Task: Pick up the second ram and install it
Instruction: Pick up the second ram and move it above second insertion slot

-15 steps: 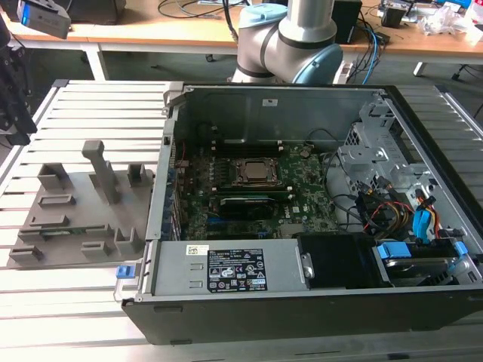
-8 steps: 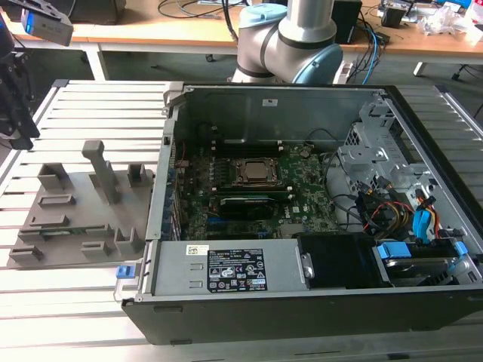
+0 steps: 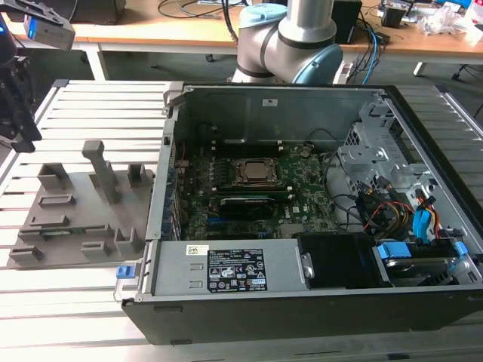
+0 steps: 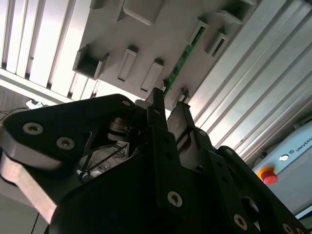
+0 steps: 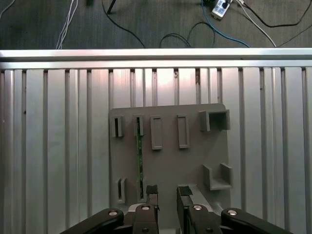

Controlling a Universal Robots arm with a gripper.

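Claw (image 5: 168, 191) over grey fixture plate (image 5: 195, 156), empty.
Jaws stand apart, nothing between them; second ram (image 5: 140, 161) sits on edge in a plate slot, near the claw.

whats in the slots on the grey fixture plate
One green ram stick stands on edge across two slots of the fixture plate. The wider slots beside it look empty. Its bottom edge is hidden down in the slots.
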